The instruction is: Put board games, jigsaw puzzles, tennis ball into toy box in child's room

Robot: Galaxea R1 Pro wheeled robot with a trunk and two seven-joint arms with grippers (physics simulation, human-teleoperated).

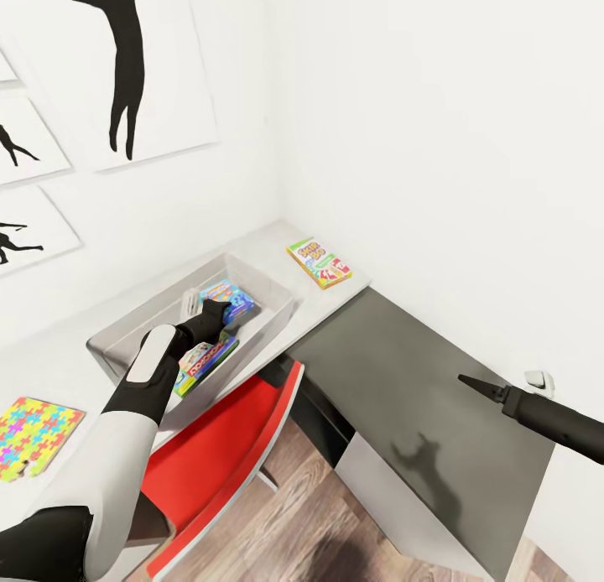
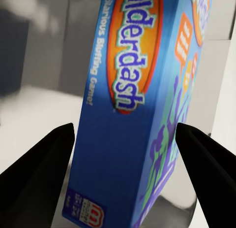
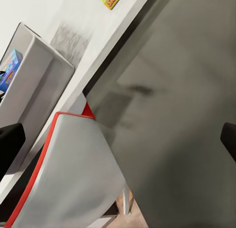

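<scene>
Left pincer, wide, over blue game in bin; red chair below; right pincer wide, lower right.

You face a white corner of walls, black silhouette pictures to your left, L-shaped table with pale and dark grey tops, red chair tucked under it, wood plank floor below.

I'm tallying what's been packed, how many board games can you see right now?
3. The blue one and the Monopoly one are inside the toy box; the yellow-green-red one lies on the table beyond the box. The left arm may hide more.
</scene>
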